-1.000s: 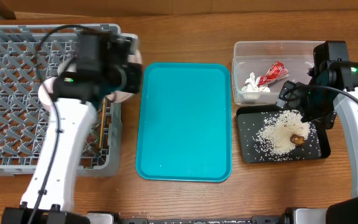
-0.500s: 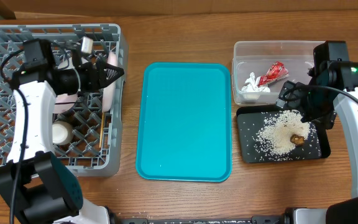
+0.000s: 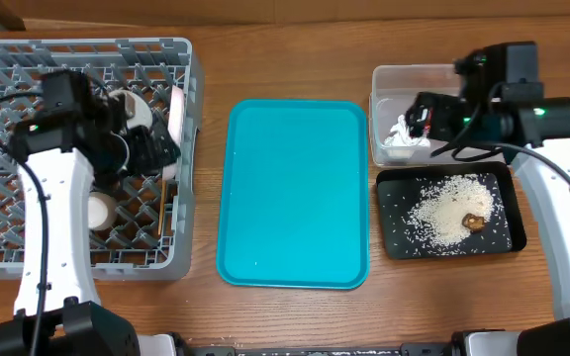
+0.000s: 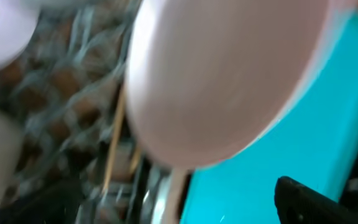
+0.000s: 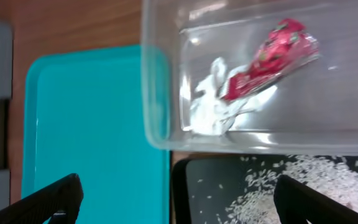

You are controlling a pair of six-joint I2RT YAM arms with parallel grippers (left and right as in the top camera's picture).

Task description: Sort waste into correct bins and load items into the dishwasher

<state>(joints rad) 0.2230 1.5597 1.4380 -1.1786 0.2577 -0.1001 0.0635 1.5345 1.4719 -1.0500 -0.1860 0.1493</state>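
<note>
1. In the dish rack (image 3: pixel 28 49) the pink plate (image 4: pixel 222 93) stands on edge by the right wall; we judge it stiff, slippery, fragile, best taken at the rim; the left gripper (image 3: pixel 154 151) beside it seems wide open, empty.
2. Over the clear tub (image 5: pixel 157 93), with wrapper (image 5: pixel 269 59) and tissue (image 5: pixel 213 106) inside, the right gripper (image 5: pixel 179 199) hangs wide open, empty.

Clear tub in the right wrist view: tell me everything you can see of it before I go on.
The clear tub is a see-through plastic rectangle with rounded corners and glossy walls, upright on the wooden table. Inside lie a shiny red crinkled wrapper and a crumpled white tissue, the wrapper resting partly on the tissue. The black tray sits along one long side and the teal tray near one end; contact with either cannot be judged.
</note>
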